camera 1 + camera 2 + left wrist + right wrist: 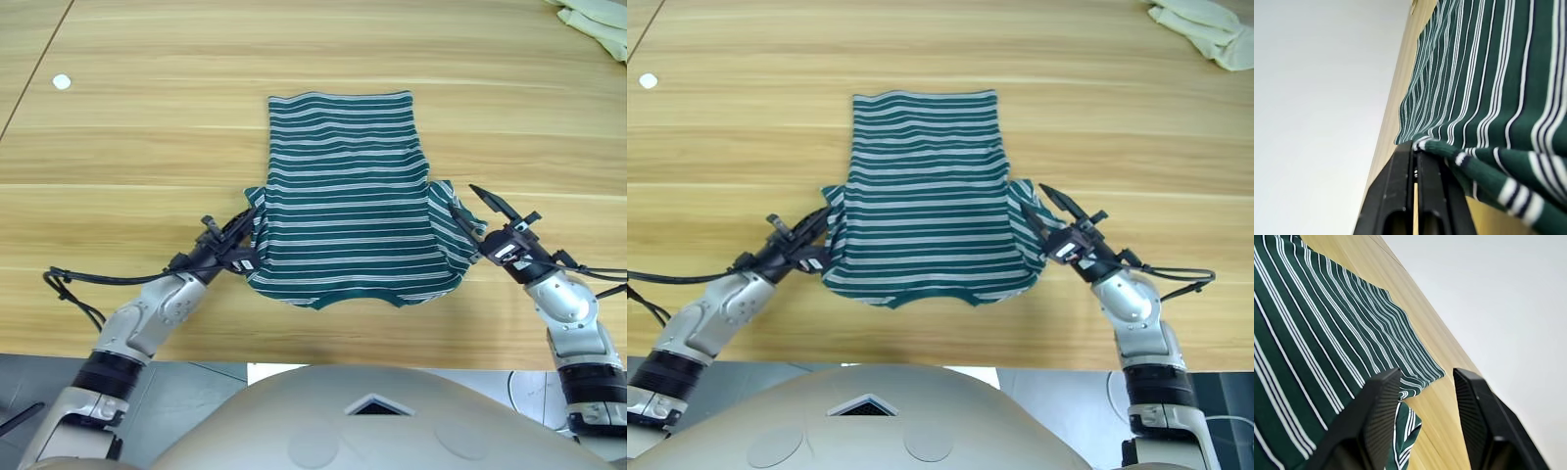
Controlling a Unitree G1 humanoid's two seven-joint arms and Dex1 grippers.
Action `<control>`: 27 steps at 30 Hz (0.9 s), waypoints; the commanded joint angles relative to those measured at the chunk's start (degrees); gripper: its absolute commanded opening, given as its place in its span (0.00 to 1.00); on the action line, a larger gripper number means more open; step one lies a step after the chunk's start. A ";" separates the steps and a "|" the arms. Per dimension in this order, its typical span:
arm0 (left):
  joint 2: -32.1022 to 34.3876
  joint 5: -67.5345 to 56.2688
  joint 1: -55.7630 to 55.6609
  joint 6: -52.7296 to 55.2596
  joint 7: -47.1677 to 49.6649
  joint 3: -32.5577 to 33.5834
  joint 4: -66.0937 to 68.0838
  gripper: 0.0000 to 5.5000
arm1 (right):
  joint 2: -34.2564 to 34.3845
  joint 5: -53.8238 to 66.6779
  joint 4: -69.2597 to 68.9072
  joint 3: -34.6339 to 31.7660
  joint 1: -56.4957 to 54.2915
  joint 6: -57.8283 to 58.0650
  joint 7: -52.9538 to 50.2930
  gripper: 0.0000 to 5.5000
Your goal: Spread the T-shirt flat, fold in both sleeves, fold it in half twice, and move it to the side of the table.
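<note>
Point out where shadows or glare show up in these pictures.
Left eye view: even, soft light, no harsh glare on the wooden table; the striped T-shirt casts only a thin shadow along its near hem. Left wrist view: the left gripper reads as a dark shape against a bright blank background. Right wrist view: the same for the right gripper.

In the foreground of the frame you see the right gripper (1428, 376), its two black fingers (1376, 413) set apart with bare table (1442, 417) between them. The green striped T-shirt (1312, 333) spreads mid-frame, one folded edge just beside a finger.
</note>
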 commanded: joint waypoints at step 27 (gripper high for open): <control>-8.81 1.93 -5.16 -3.07 -3.26 -7.61 2.79 0.05 | 1.32 -1.27 -0.38 1.58 0.02 0.10 0.28 0.36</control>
